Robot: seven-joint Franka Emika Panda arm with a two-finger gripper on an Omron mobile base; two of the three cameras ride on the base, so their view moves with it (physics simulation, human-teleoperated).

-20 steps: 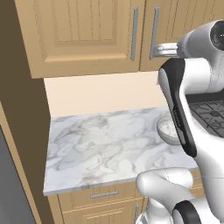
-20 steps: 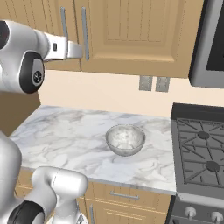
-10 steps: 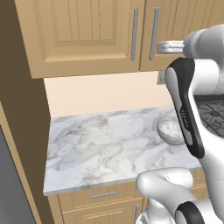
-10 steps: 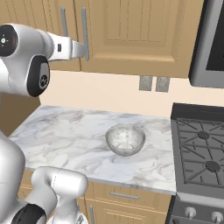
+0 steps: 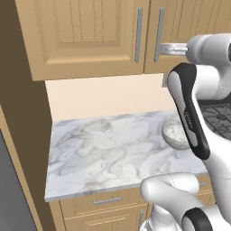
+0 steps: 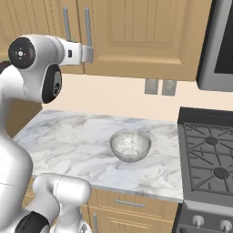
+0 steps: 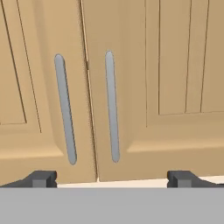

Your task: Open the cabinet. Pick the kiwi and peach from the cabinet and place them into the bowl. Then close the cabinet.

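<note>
The cabinet has both light-wood doors shut, so the kiwi and peach are hidden behind them. Two vertical silver handles flank the door seam. My gripper is open and empty. It is held level just in front of the handles, near their lower ends, and touches neither. The grey speckled bowl sits empty on the marble counter, below and to the right of the gripper.
A gas stove adjoins the counter on the right, with a microwave above it. Wall outlets sit on the backsplash. Drawers run under the counter. A tall brown panel bounds the left side.
The gripper has stayed nearly in place before the handles while the arm's elbow swung sideways. The cabinet doors remain shut and the bowl has not moved.
</note>
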